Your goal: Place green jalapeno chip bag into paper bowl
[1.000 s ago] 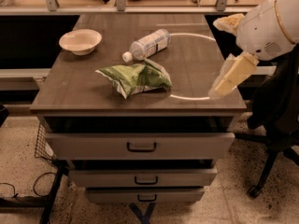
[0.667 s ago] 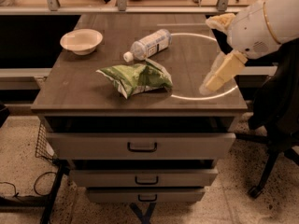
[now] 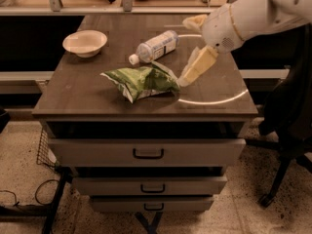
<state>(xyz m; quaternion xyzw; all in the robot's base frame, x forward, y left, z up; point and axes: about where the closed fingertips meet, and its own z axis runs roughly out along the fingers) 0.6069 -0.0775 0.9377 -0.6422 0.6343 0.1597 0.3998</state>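
Toward the tabletop's [image 3: 73, 94] front edge, green jalapeno chip bag [image 3: 142, 81], crumpled, lying flat. At the back left corner, paper bowl [image 3: 85, 43]. Just beside the bag's right end, gripper [image 3: 184, 51], fingers [image 3: 198, 66] spread apart, grasping nothing.

Robot arm [image 3: 243, 18] leaves the frame at 2 o'clock; gripper [image 3: 187, 78] sits at chip bag's [image 3: 141, 81] 3 o'clock edge, contact unclear.

Crumpled green jalapeno chip bag [image 3: 141, 81] lies flat, gripper [image 3: 187, 77] just beside; paper bowl [image 3: 80, 48] upright, well apart.
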